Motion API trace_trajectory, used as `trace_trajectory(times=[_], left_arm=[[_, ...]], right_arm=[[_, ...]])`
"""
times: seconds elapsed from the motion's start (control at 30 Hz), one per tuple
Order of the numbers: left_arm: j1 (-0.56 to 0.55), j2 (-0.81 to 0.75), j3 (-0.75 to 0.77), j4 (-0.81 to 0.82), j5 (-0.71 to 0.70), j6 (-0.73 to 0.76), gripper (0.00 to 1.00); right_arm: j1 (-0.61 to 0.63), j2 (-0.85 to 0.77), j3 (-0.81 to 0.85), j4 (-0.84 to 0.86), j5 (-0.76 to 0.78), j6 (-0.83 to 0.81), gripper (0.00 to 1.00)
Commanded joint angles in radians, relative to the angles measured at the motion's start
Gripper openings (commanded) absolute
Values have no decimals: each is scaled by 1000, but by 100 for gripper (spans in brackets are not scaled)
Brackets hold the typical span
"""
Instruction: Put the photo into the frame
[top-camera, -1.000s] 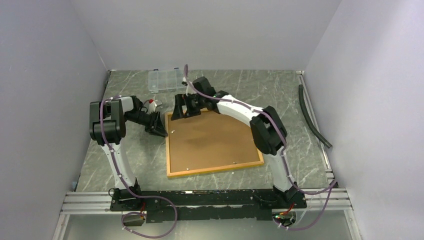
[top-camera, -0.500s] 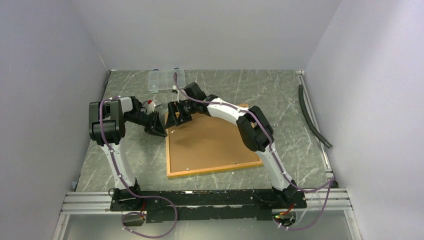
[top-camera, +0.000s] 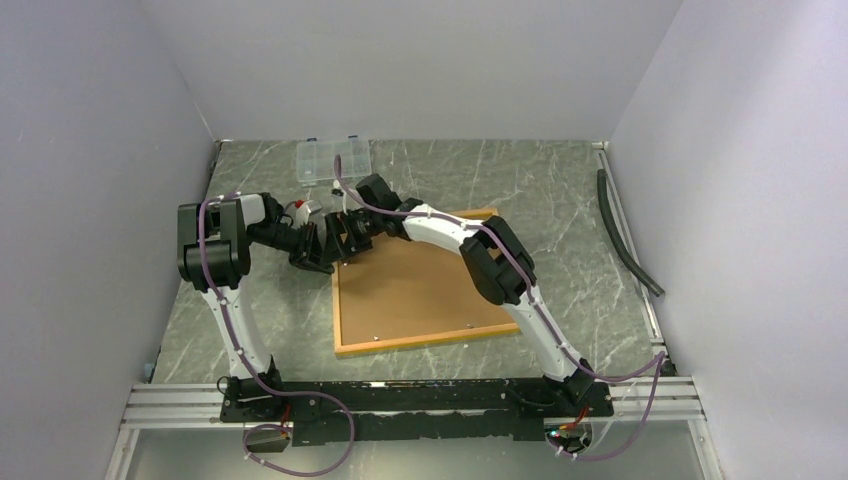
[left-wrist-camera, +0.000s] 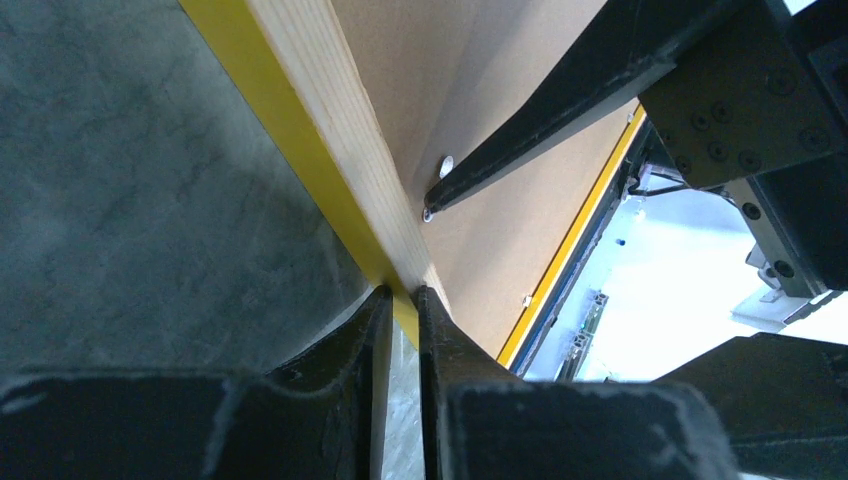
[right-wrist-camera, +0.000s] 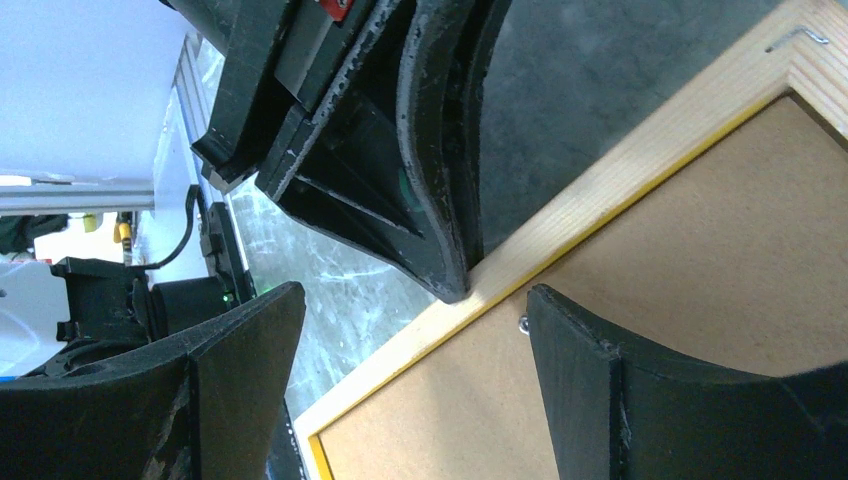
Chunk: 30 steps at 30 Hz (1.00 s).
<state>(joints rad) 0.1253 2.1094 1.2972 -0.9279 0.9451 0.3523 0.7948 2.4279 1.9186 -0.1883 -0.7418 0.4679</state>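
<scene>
The frame (top-camera: 430, 338) lies back side up, with the brown backing board (top-camera: 420, 285) inside it. The photo is hidden. My left gripper (top-camera: 318, 258) is shut on the frame's left rail near the far-left corner; in the left wrist view the jaws (left-wrist-camera: 400, 295) pinch the yellow-and-wood edge (left-wrist-camera: 330, 130). My right gripper (top-camera: 338, 238) is open right beside it. In the right wrist view it (right-wrist-camera: 418, 305) straddles the wood rail (right-wrist-camera: 620, 180), one finger (right-wrist-camera: 640, 400) over the backing board beside a small metal tab (right-wrist-camera: 523, 323).
A clear plastic compartment box (top-camera: 332, 160) stands at the back, just behind both grippers. A small red-and-white object (top-camera: 303, 210) sits by the left arm. A black hose (top-camera: 625, 235) lies along the right wall. The two grippers nearly touch.
My right gripper has moved left along the frame's far edge to the far-left corner, beside the left gripper. The left arm has stayed in place, and has just closed on the frame.
</scene>
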Motion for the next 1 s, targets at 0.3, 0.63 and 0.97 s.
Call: trace_trajectory(times=[0.3, 0.63, 0.97], left_arm=[[-10, -26, -17, 33, -27, 26, 9], [-10, -24, -5, 28, -26, 26, 7], [-10, -31, -7, 31, -35, 26, 6]], right_arm=[[4, 16, 30, 36, 11, -18, 83], [5, -52, -77, 26, 24, -51, 81], [4, -114, -169, 65, 20, -39, 80]])
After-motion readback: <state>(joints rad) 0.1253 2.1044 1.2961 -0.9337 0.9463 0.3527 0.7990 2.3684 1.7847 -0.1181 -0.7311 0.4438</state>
